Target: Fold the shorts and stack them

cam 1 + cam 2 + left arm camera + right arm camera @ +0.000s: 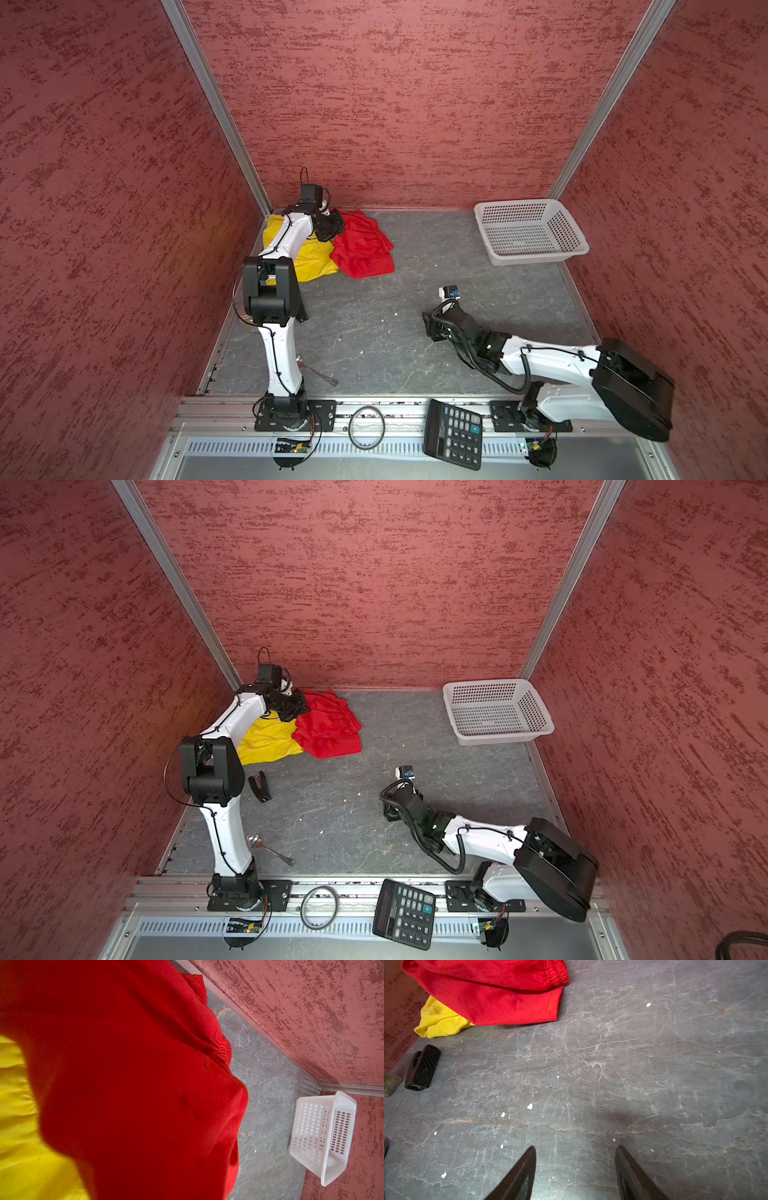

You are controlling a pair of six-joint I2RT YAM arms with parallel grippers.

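Surface: a dark grey, stone-patterned table top (pixel 374 332) with pale veins and a scatter of small white crumbs (pixel 529 1106).
Room: three mottled red walls (pixel 415 104) close the table in, joined by pale metal corner strips. A metal rail (pixel 399 405) runs along the near edge, where both my arms are mounted.
Container: a white basket (pixel 536 259) (pixel 498 739) (pixel 324 1138), perforated all over, sits upright in the far right corner, close to both walls. Its holed floor shows bare in both top views.
Task cloth: the red shorts (pixel 363 249) (pixel 328 729) (pixel 135 1084) (pixel 492 995) lie crumpled at the far left near the back wall, with one edge over the yellow shorts (pixel 309 257) (pixel 270 739) (pixel 18 1147) (pixel 440 1020). The yellow pair fills the far left corner, partly hidden behind my left arm.
Left hand: my left gripper (pixel 326 235) (pixel 291 715) is raised above the table where red meets yellow, jaws closed. Its fingers are hidden, but they have the red shorts pinched.
Right hand: my right gripper (pixel 575 1148) (pixel 430 328) hangs low over bare table at the near right, well apart from the shorts, fingers spread with nothing between them.
Loose things: a small black object (pixel 259 786) (pixel 422 1068) lies near the yellow pair, and a metal spoon (pixel 266 848) lies by my left arm's base. A calculator (pixel 455 434) and a ring (pixel 365 428) rest on the near rail.
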